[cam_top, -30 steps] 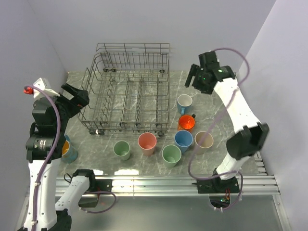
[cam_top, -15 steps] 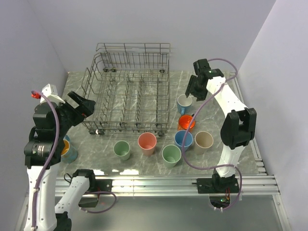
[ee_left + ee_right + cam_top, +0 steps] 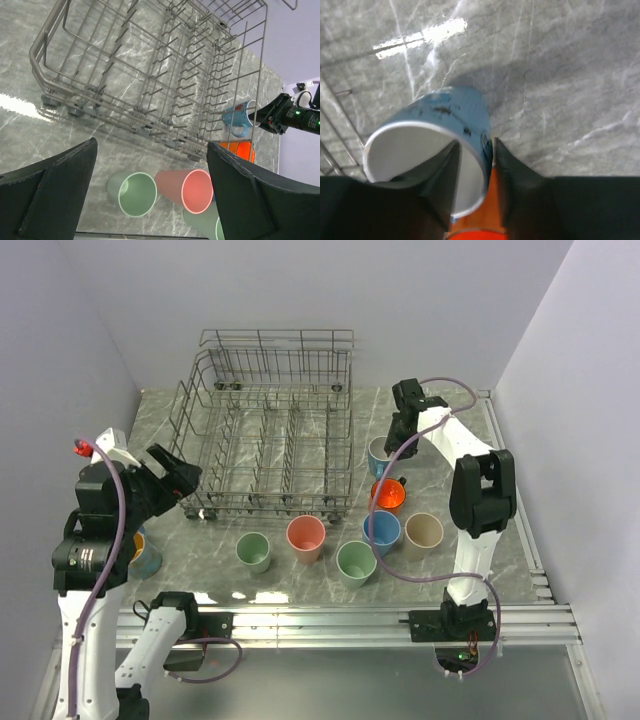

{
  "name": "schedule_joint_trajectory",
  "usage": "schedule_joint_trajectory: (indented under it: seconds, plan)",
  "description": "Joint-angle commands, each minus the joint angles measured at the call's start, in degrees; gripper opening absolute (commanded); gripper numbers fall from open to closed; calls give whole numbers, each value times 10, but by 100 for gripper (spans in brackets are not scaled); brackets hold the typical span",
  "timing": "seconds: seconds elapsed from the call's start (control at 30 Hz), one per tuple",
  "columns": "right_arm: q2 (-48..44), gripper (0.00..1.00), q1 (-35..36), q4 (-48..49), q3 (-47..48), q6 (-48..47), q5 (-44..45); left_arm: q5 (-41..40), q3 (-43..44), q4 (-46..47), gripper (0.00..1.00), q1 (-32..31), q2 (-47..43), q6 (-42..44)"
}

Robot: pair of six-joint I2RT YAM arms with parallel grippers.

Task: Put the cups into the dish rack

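- Right gripper (image 3: 476, 142) is low over the blue mug (image 3: 427, 117), which stands mouth up on the worktop (image 3: 200, 540) just right of the dish rack (image 3: 265, 440).
- One of its fingers (image 3: 440, 185) is inside the mouth and the other is outside, so they straddle the right wall with a narrow gap. I cannot tell whether they are bearing on the wall yet.
- Left gripper (image 3: 151, 142) hovers off the rack's near left corner, fingers spread wide and holding nothing.
- The rack holds no cups.
- The other cups are on the worktop in front of the rack:
  - orange mug (image 3: 388, 495), just beside the blue mug
  - blue cup (image 3: 381, 530)
  - beige cup (image 3: 424, 531)
  - two green cups (image 3: 356, 562)
  - pink cup (image 3: 306, 537)
- One more cup (image 3: 145, 552) is half hidden by the left arm.
- Step in hand, as I judge it: take the blue mug by its rim. The task has barely begun.
- To do it well:
  - Seat the fingers deep enough on the wall before closing, and close squarely so the mug does not pivot.
  - Lift straight up first. The orange mug sits close on the near side and a sideways drag would knock it.
  - Clear the rack's tall right wire side before moving left.
  - Invert the mug over a tine row and release it low.
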Motion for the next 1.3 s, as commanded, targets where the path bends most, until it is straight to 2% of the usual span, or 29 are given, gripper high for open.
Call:
schedule_joint_trajectory:
  seconds: [0.0, 0.1, 0.13, 0.23, 0.37, 0.5, 0.63, 0.7, 0.77, 0.83, 0.87, 0.9, 0.93, 0.97, 1.0, 1.03, 1.1, 1.13, 1.27]
  plan:
    - [8, 34, -3, 21, 4, -6, 10, 0, 4, -16, 96, -2, -15, 4]
    - [5, 30, -1, 21, -1, -10, 16, -1, 6, -25, 98, -2, -17, 4]
    - [2, 20, -1, 20, -2, -11, 15, 0, 8, -30, 99, -2, -17, 5]
    - [-5, 0, -3, 2, 9, -9, 19, -13, 21, -51, 99, -2, -3, 18]
    - [-33, 0, -5, -34, 57, 2, 40, -17, 68, -77, 99, -13, 40, 47]
    - [-60, 0, -29, -118, 154, 20, 84, -42, 119, -70, 99, -25, 84, 46]
    - [-126, 0, -66, -138, 224, 40, 28, -10, 164, -29, 99, -27, 112, 27]
    - [-157, 0, -66, -115, 222, 47, -22, 57, 162, 38, 99, -28, 116, 12]
    - [-221, 0, -67, -67, 167, 68, -141, 92, 150, 95, 99, -27, 115, -16]
    - [-299, 0, -66, 42, 67, 121, -230, 151, 109, 206, 99, -27, 102, -35]
    - [-323, 0, -66, 80, 32, 145, -315, 166, 92, 242, 100, -27, 91, -76]
    - [-345, 0, -65, 173, -5, 173, -357, 210, 72, 286, 99, -28, 87, -100]
    - [-385, 0, -64, 227, -74, 238, -405, 254, 36, 360, 99, -27, 90, -120]
    - [-402, 0, -61, 274, -104, 269, -463, 290, 26, 395, 99, -28, 99, -158]
    - [-417, 0, -52, 357, -130, 298, -489, 331, 19, 421, 99, -29, 128, -179]
    - [-440, 0, -47, 391, -165, 340, -507, 399, -5, 505, 99, -34, 141, -205]
    - [-469, 0, -28, 433, -185, 358, -528, 412, -59, 598, 99, -69, 148, -276]
    - [-477, 0, -22, 436, -194, 360, -532, 401, -74, 676, 99, -82, 147, -306]
    - [-499, 0, -12, 444, -209, 372, -548, 416, -87, 772, 99, -151, 195, -358]
